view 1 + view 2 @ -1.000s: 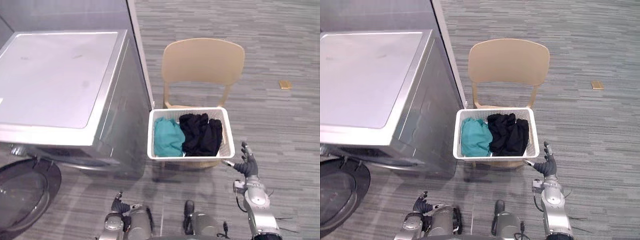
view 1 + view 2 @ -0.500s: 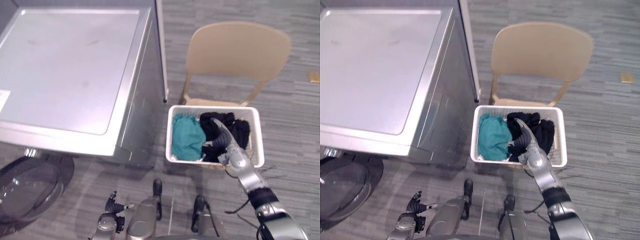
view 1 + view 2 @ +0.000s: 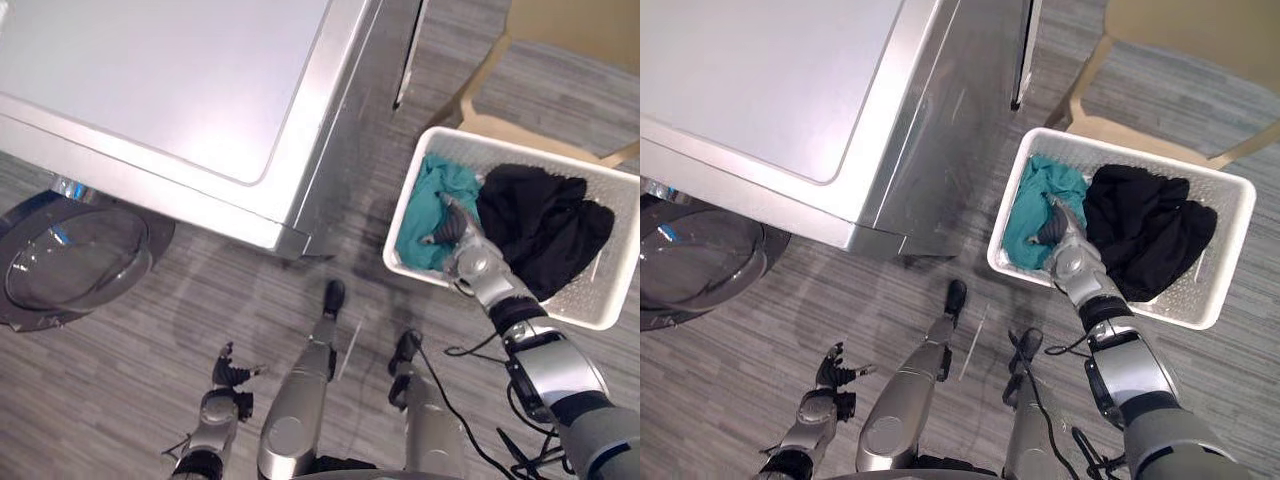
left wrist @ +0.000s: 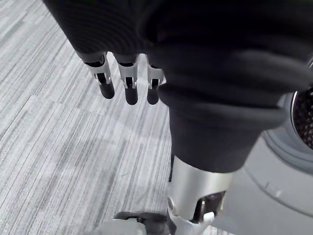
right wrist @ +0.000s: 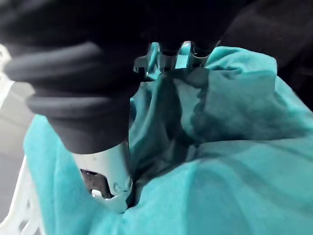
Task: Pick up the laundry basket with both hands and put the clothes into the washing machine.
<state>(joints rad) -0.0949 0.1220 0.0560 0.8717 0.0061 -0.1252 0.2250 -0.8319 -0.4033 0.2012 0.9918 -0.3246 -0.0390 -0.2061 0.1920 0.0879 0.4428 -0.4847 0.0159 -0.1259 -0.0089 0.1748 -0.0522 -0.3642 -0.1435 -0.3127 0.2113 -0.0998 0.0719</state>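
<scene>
Early stage: white plastic laundry basket (image 3: 570,314) not yet lifted, holding teal garment (image 3: 425,210) and black garment (image 3: 545,225). Right hand (image 3: 462,242) is sunk in the teal garment — grip cannot be told. Left hand (image 3: 230,375) hangs slack-fingered near the floor. Loading the silver washing machine (image 3: 200,90) remains.

Laundry area: washing machine (image 3: 180,80), laundry basket (image 3: 535,158), chair (image 3: 570,20)

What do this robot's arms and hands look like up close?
Both arms are silver-grey metal tubes with rounded segments. The left hand has silver fingers with dark tips, set in a row below a dark ribbed cover. The right hand has a dark palm, with the same dark ribbed cover at its thumb's base.
</scene>
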